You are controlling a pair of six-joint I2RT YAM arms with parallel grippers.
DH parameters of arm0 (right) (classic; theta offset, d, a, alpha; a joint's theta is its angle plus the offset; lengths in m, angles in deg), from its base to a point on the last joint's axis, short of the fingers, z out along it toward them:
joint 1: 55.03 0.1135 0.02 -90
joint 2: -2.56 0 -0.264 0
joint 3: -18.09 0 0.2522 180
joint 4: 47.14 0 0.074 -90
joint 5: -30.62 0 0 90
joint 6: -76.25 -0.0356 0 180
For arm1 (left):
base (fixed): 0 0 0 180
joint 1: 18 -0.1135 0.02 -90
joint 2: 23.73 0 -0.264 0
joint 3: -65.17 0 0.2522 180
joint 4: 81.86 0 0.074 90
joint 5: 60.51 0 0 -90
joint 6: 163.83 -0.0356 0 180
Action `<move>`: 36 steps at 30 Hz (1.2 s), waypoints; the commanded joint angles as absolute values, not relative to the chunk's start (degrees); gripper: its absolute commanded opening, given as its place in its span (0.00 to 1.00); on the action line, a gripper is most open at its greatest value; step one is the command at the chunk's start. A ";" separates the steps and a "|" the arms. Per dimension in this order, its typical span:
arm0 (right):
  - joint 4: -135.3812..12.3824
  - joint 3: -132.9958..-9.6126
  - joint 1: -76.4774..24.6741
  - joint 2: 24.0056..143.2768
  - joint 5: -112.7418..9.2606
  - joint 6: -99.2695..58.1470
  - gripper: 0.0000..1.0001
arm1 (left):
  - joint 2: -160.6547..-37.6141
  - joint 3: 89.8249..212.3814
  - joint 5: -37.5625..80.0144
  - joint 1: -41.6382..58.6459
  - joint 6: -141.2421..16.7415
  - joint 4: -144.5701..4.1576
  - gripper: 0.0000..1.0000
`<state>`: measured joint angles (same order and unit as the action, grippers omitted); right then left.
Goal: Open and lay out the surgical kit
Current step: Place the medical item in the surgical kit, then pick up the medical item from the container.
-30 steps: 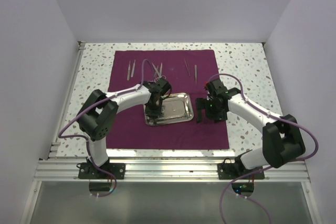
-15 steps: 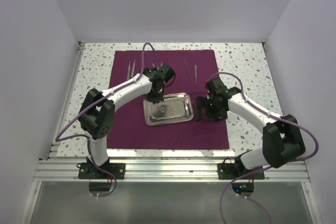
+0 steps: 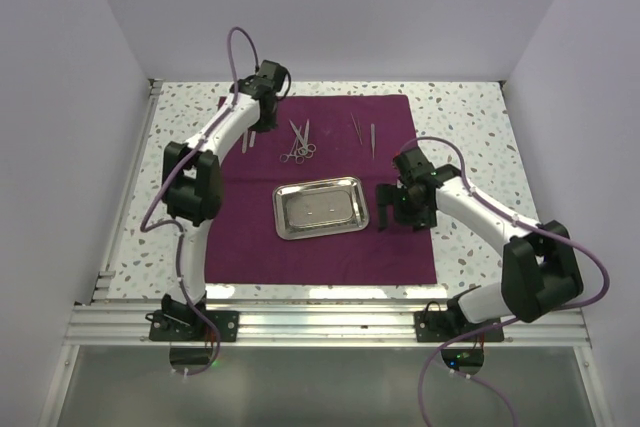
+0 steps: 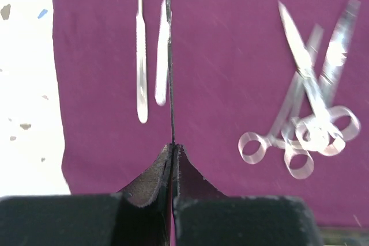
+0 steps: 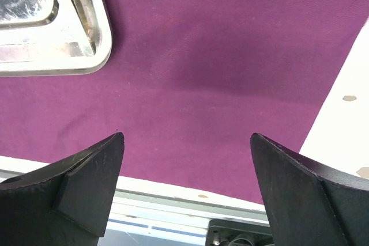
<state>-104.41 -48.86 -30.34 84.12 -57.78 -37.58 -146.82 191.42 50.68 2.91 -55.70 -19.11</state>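
The dark purple cloth (image 3: 330, 247) lies spread flat on the table. The shiny steel tray (image 3: 283, 212) sits at its middle and looks empty; its corner shows in the right wrist view (image 5: 86, 50). My left gripper (image 3: 262, 105) is at the cloth's back left, shut on a thin silver instrument (image 4: 169, 84) seen edge-on. Two slim instruments (image 4: 140, 56) lie on the cloth just beside it. Scissors and forceps (image 3: 300, 142) lie crossed to its right, and also show in the left wrist view (image 4: 305, 113). My right gripper (image 3: 390, 209) is open and empty over the cloth, right of the tray.
Two more thin instruments (image 3: 362, 132) lie at the cloth's back right. The speckled tabletop (image 3: 470, 127) borders the cloth on both sides. Walls enclose the table at the back and sides, and a metal rail (image 3: 330, 322) runs along the near edge.
My left arm has swung from the tray to the back left of the cloth, carrying the thin instrument. The tray now shows uncovered. The right arm has not moved.
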 commanded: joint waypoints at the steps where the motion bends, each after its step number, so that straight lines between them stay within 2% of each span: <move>1: -106.61 -52.27 -30.68 81.93 -59.29 -38.62 0.95 | -152.39 197.23 52.51 1.34 -59.50 -20.90 0.00; 11: -107.92 -57.18 -30.68 84.82 -59.82 -39.67 0.95 | -159.96 197.59 55.59 -1.56 -61.09 -23.54 0.00; 13: -107.66 -58.33 -30.68 85.70 -59.56 -39.50 0.95 | -160.14 197.94 54.54 -2.17 -60.91 -23.19 0.20; 14: -107.40 -59.73 -30.60 87.01 -59.56 -39.32 0.95 | -159.96 197.85 53.75 -2.26 -60.65 -23.19 0.39; 15: -107.40 -60.44 -30.68 87.81 -59.56 -39.15 0.95 | -159.09 196.98 53.48 -2.35 -60.47 -23.36 0.46; 16: -107.14 -62.10 -30.60 88.60 -59.56 -39.06 0.95 | -158.38 196.36 53.39 -2.35 -60.47 -23.71 0.58; 17: -106.87 -62.99 -30.68 89.48 -58.43 -38.80 0.95 | -157.68 195.05 53.39 -2.35 -60.38 -24.15 0.63; 18: -106.61 -63.78 -30.60 91.40 -57.89 -38.71 0.95 | -156.28 194.43 53.48 -2.35 -60.30 -24.33 0.74; 19: -106.35 -64.66 -30.59 92.20 -57.37 -38.62 0.94 | -155.66 193.99 53.57 -2.35 -60.29 -24.33 0.78; 25: -105.46 -73.18 -28.93 100.72 -55.43 -36.69 0.92 | -150.30 190.56 52.52 -2.35 -59.33 -23.02 0.79; 29: -105.47 -78.01 -27.43 104.77 -54.73 -35.81 0.90 | -145.64 184.16 51.73 -2.35 -58.45 -23.63 0.78; 36: -104.24 -79.87 -25.24 109.08 -52.53 -35.46 0.86 | -139.57 176.15 50.93 -2.35 -57.13 -24.77 0.76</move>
<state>-105.44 -77.49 -26.12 107.86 -55.00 -36.60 -143.38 178.53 51.70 -2.14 -59.02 -22.89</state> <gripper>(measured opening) 0.864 0.765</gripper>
